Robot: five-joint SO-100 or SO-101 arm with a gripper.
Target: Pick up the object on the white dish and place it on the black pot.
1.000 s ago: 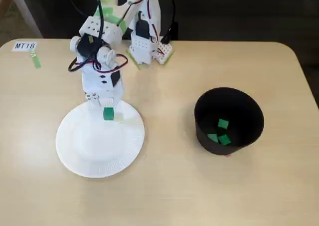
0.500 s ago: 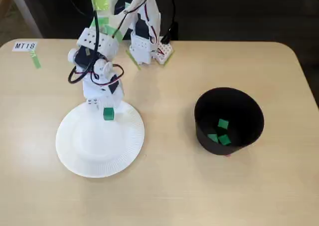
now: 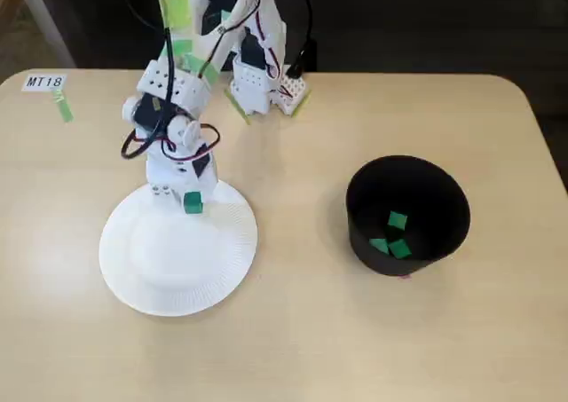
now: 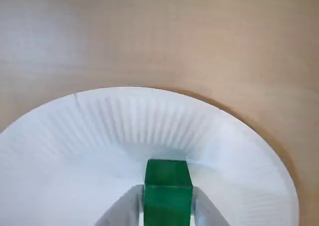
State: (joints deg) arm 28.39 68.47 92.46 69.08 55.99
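Note:
The small bright-green cube (image 3: pixel 193 203) sits between my gripper's (image 3: pixel 190 194) fingers, over the far part of the white dish (image 3: pixel 177 260). In the wrist view the cube (image 4: pixel 168 186) fills the gap between the two white fingers (image 4: pixel 128 208), which press on both of its sides, so my gripper (image 4: pixel 168 213) is shut on it. I cannot tell whether the cube rests on the ribbed plate (image 4: pixel 124 126) or hangs just above it. The black pot (image 3: pixel 406 189) stands to the right in the fixed view, well apart from the gripper.
Three small green blocks (image 3: pixel 391 238) lie inside the pot. The arm's base (image 3: pixel 257 87) stands at the table's far edge. A label reading MT18 (image 3: pixel 44 82) and a green tape strip (image 3: pixel 64 109) are at the far left. Bare table lies between plate and pot.

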